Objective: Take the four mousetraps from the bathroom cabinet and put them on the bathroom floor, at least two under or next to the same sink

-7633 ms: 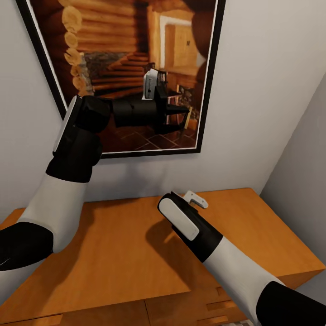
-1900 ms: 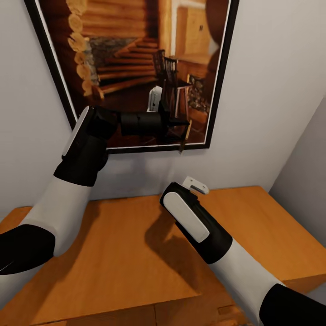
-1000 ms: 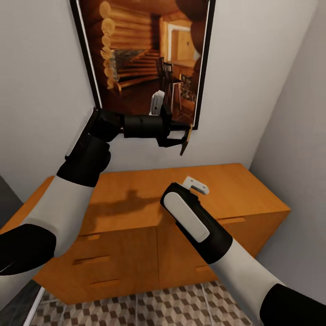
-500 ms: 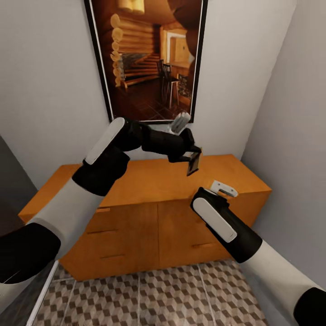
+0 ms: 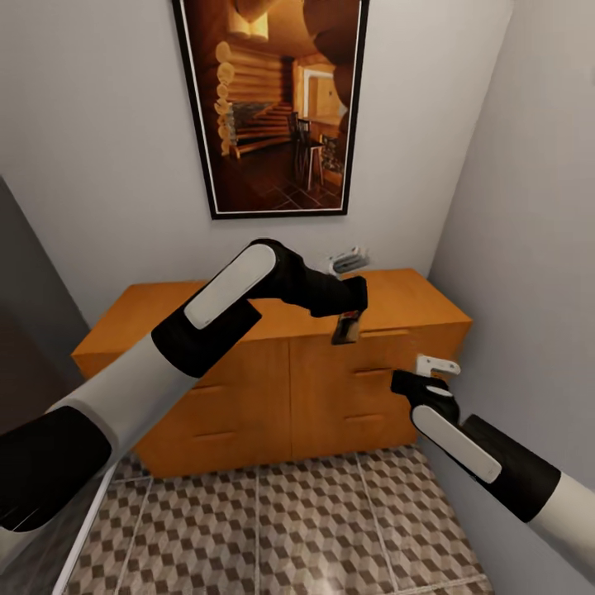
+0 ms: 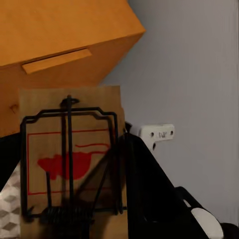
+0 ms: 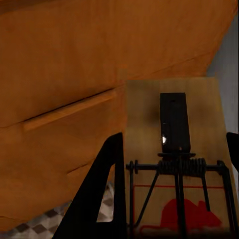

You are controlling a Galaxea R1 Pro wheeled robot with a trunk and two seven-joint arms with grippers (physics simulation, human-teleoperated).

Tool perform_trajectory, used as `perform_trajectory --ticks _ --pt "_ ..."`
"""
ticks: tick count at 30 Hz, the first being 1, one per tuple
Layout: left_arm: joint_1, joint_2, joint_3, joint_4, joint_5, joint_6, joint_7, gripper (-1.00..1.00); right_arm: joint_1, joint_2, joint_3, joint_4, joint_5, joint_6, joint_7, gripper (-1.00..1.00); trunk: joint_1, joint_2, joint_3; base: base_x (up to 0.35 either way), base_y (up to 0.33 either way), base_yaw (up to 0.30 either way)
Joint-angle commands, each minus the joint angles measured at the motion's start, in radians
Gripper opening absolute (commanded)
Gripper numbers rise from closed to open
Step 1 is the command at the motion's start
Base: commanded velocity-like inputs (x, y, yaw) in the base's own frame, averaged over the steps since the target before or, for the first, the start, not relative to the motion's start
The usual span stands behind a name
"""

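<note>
You have open tiled bathroom floor below both arms, bare right up to the foot of the orange cabinet. That cabinet blocks the way ahead, its drawer fronts close behind the left gripper and the mousetrap it carries. The grey side wall hems in your right arm tightly. A dark panel bounds the left.

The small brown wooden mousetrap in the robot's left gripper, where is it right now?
In the head view the wooden mousetrap hangs from the left gripper mid-air, in front of the orange wooden cabinet, near its top edge, above the cube-patterned tile floor.
</note>
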Motion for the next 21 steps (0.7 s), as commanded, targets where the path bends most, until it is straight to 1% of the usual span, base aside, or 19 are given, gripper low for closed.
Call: perform_trajectory --ticks 1,3,6,7,9,10,12,14,15,17,19,20,21 --pt "-0.001 0.000 -0.004 -0.002 0.004 0.003 0.011 -1.00 0.007 -0.006 0.003 -0.002 -0.001 0.008 0.003 -1.00 -0.001 -0.001 -0.001 -0.282 0.000 0.000" --pt "-0.001 0.001 -0.017 -0.004 0.002 0.003 0.012 -1.00 0.017 -0.011 0.004 -0.003 0.000 0.009 0.009 -1.00 -0.001 -0.001 -0.001 -0.270 0.000 0.000" --pt "-0.001 0.006 -0.066 -0.006 -0.009 0.003 0.012 -1.00 0.025 -0.015 0.004 -0.005 0.001 0.010 0.014 -1.00 -0.001 -0.001 -0.001 -0.174 0.000 0.000" --pt "-0.001 0.008 -0.097 -0.006 -0.018 0.003 0.013 -1.00 0.027 -0.019 0.004 -0.006 0.001 0.010 0.015 -1.00 -0.001 -0.001 -0.001 -0.082 0.000 0.000" --pt "-0.001 0.015 -0.173 -0.002 -0.043 0.002 0.014 -1.00 0.028 -0.025 0.005 -0.007 0.001 0.010 0.020 -1.00 -0.001 -0.001 -0.001 -0.043 0.000 0.000" --pt "-0.001 0.018 -0.194 0.000 -0.049 0.001 0.015 -1.00 0.028 -0.025 0.005 -0.007 0.001 0.010 0.022 -1.00 -0.001 -0.001 -0.001 -0.027 0.000 0.000" --pt "-0.001 0.031 -0.273 0.004 -0.067 -0.005 0.017 -1.00 0.029 -0.027 0.006 -0.007 0.001 0.010 0.033 -1.00 -0.001 -0.001 -0.001 -0.014 0.000 0.000" --pt "0.000 0.045 -0.343 0.010 -0.074 -0.017 0.018 -1.00 0.029 -0.028 0.010 -0.007 0.001 0.010 0.041 -1.00 -0.001 -0.001 -0.001 -0.006 0.000 0.000" --pt "0.001 0.048 -0.361 0.013 -0.075 -0.023 0.018 -1.00 0.029 -0.028 0.012 -0.006 0.001 0.010 0.042 -1.00 -0.001 -0.001 -0.001 -0.004 0.000 0.000" --pt "0.010 0.055 -0.441 0.041 -0.077 -0.056 0.018 -1.00 0.029 -0.028 0.022 -0.005 0.001 0.010 0.044 -1.00 -0.001 -0.001 -0.001 -0.002 0.000 0.000" --pt "0.024 0.058 -0.534 0.084 -0.076 -0.100 0.018 -1.00 0.029 -0.028 0.033 -0.005 0.001 0.010 0.045 -1.00 -0.001 -0.001 -0.001 0.000 0.000 0.000" --pt "0.028 0.058 -0.558 0.096 -0.076 -0.111 0.018 -1.00 0.029 -0.028 0.035 -0.005 0.002 0.010 0.046 -1.00 -0.001 -0.001 -0.001 0.000 0.000 0.000" --pt "0.038 0.059 -0.603 0.116 -0.075 -0.135 0.017 -1.00 0.029 -0.028 0.039 -0.005 0.004 0.010 0.046 -1.00 -0.001 -0.001 -0.001 0.000 0.000 0.000"
